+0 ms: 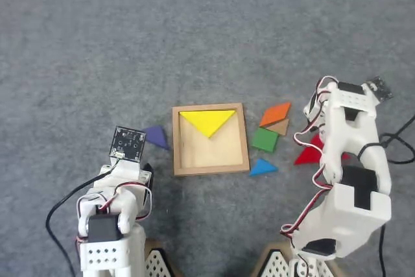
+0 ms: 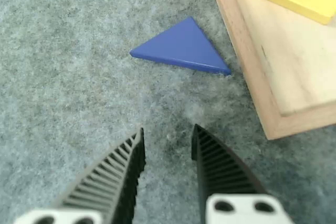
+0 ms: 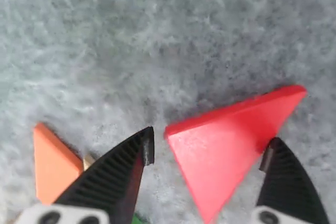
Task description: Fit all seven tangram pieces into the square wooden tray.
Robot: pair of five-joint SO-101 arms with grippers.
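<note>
The square wooden tray (image 1: 211, 170) lies flat on the grey surface. It holds one large yellow triangle (image 1: 207, 121), its long side along the far rim and its tip pointing to the middle. A dark blue triangle (image 1: 156, 137) lies just off the tray's left side. To the right, close together, lie an orange piece (image 1: 275, 113), a tan piece (image 1: 280, 126) touching it, a green square (image 1: 265, 139) and a small light blue triangle (image 1: 262, 167). A red triangle (image 1: 307, 154) lies farther right.
</note>
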